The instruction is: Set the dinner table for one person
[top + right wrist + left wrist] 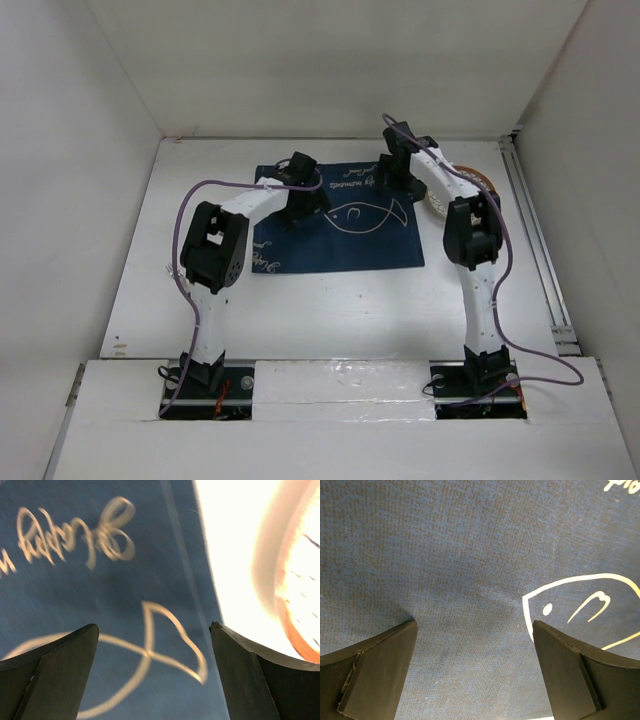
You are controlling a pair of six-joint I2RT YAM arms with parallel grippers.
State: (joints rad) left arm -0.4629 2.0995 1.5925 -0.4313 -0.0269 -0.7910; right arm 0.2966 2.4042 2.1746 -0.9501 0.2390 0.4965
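Top external view gives you the layout: the bench (300,310), which is the dinner table here, is the white matte surface running out from under the placemat (340,225) on every side. It is rigid and fixed, so you never take hold of it; treat it as a hard, fairly smooth floor on which things may slide when nudged. The placemat, a dark blue cloth with a white fish drawing (365,215), lies flat. Judge it light, soft and limp. It will bunch if pushed from above, so a pinch at an edge or corner suits it better than a press on its middle. Just beside the placemat's far right corner sits a plate (482,177) with an orange-brown rim, a strip of bare bench between the two in the right wrist view. It looks stiff and possibly breakable, and likely slick, though its material cannot be told. Your best hold is across the rim on the side nearest the placemat, closing gently. The left fingers (375,670) are spread wide with nothing between them, low over the placemat near the fish's head. Whether they touch the cloth cannot be told. The right fingers (255,680) are equally wide and empty, above the placemat's right edge by the fish's tail, with the plate just beyond.
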